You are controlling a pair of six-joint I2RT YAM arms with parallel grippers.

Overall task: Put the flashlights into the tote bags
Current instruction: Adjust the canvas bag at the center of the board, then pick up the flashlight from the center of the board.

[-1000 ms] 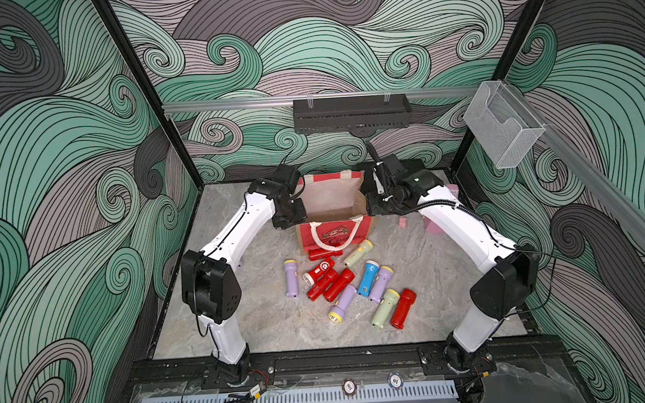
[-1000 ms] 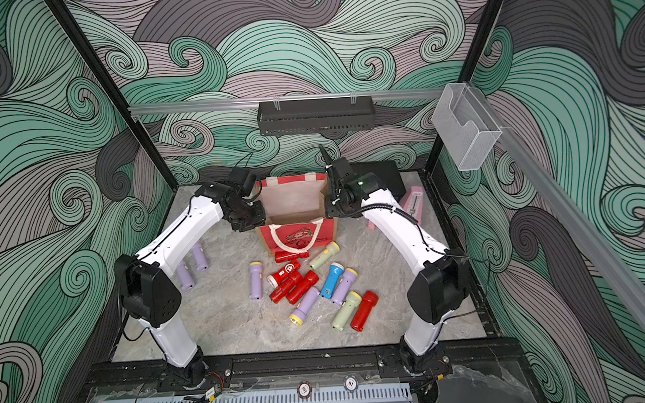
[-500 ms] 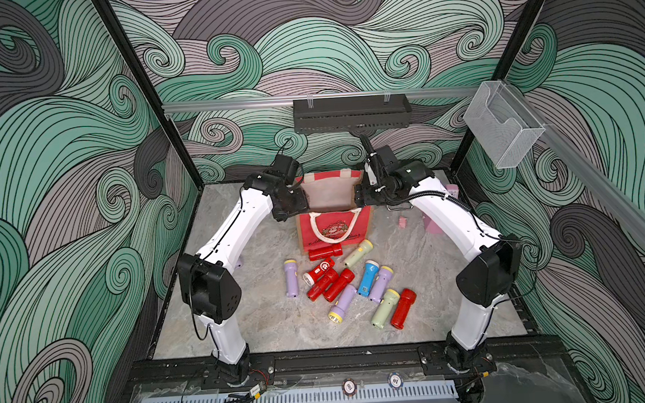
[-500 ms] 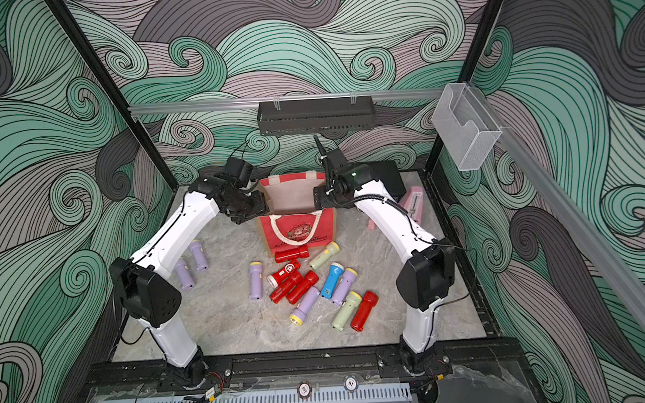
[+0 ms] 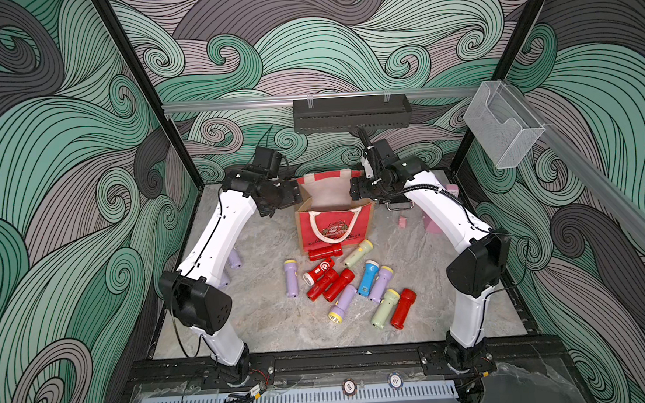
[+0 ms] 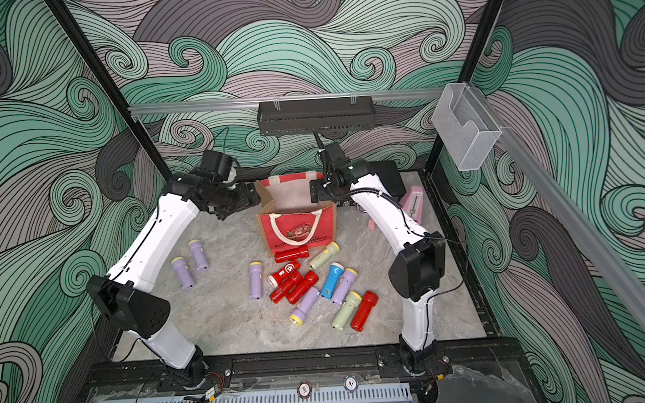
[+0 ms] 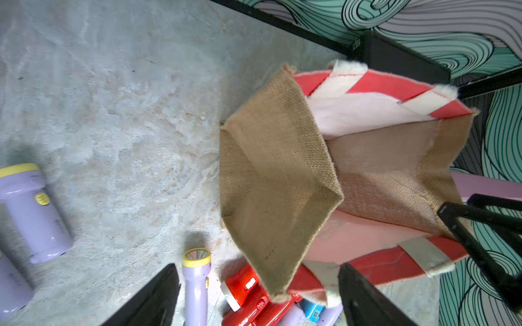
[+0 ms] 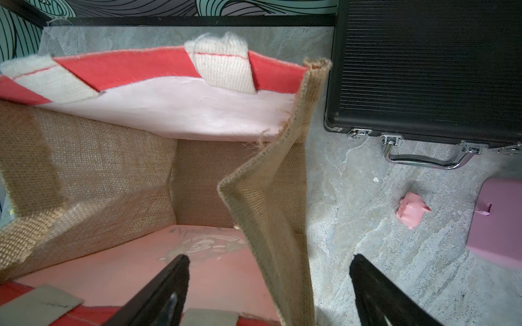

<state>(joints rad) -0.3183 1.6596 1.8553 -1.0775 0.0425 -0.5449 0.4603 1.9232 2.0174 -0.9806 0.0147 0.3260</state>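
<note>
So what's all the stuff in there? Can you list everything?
flashlights: thirteen; five red, five lilac, two pale green, one blue; lying on the table in front of the bag, two lilac apart on the left side
tote bag: one, red with tan sides, standing open at the back, nothing inside
hard case: one, black, beside the bag
metronome: one, pink, near the case
scrap: one, pink, on the table
left claw: open, above and to the left of the bag, clear of it
right claw: open, astride one tan side of the bag
</note>
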